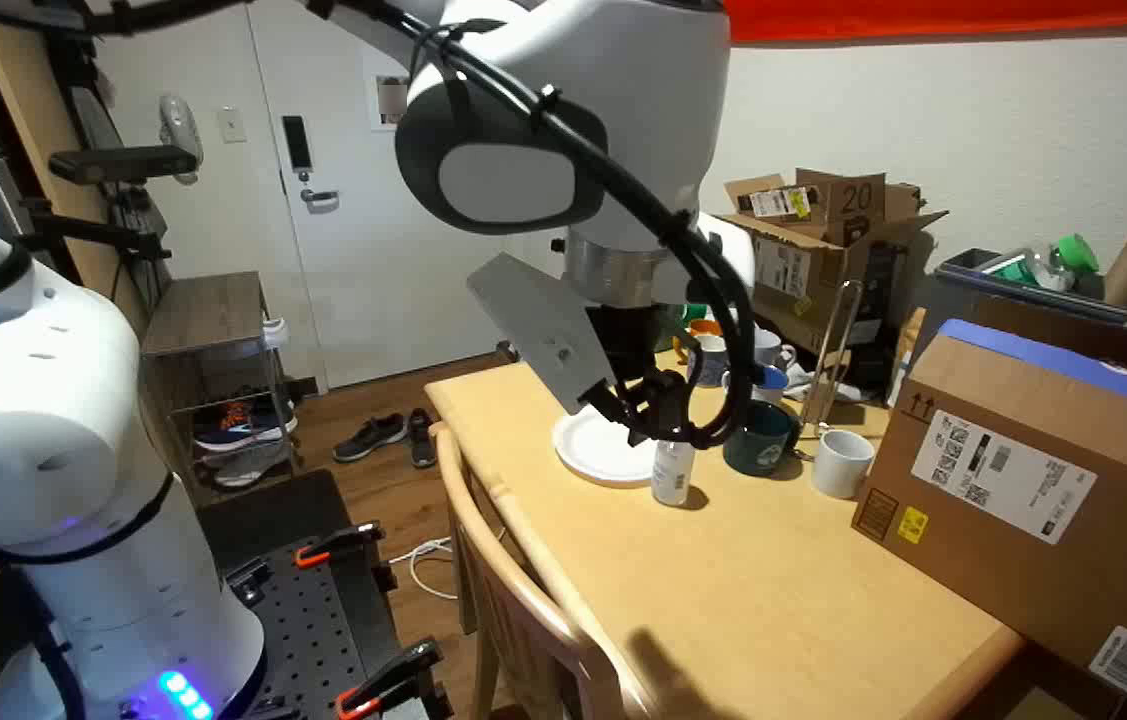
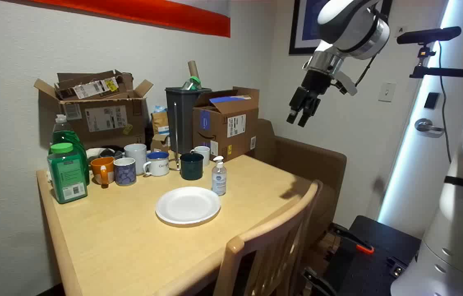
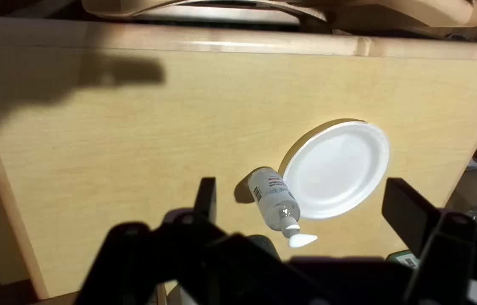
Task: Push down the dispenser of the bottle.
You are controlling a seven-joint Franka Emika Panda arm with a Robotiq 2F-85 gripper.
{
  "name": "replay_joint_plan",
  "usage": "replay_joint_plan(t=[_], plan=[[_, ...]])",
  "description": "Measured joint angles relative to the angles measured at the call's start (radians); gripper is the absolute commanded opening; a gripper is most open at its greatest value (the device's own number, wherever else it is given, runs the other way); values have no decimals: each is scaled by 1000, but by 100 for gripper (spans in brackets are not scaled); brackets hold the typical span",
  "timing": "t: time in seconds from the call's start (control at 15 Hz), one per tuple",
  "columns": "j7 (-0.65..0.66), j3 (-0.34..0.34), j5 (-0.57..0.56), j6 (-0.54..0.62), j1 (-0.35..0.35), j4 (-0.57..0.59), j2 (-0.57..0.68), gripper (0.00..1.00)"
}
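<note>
A clear bottle with a white label stands upright on the table in both exterior views [image 1: 672, 472] [image 2: 219, 181]; it also shows in the wrist view [image 3: 273, 197]. Its white pump dispenser [image 2: 218, 159] is on top, with the nozzle pointing right in the wrist view [image 3: 302, 240]. In an exterior view the gripper and cables hide the pump. My gripper [image 2: 297, 119] is up in the air, well above the table and apart from the bottle. In the wrist view its fingers [image 3: 301, 186] are spread wide with nothing held; the bottle appears between them, farther off.
A white plate [image 2: 188, 205] lies beside the bottle. A dark green mug [image 2: 192, 166], a white mug [image 1: 841, 463] and several other mugs stand behind. Green bottles [image 2: 68, 174] are at the table's far end. A cardboard box [image 1: 1033, 500] and a wooden chair [image 2: 272, 238] border the table.
</note>
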Motion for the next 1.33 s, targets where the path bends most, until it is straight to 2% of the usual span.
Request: replay_joint_plan(t=[0.6, 1.0, 1.33], plan=[[0, 0, 0, 0, 0, 0, 0, 100], [0, 26, 34, -1, -17, 5, 13, 100], [0, 69, 86, -1, -11, 58, 73, 100]])
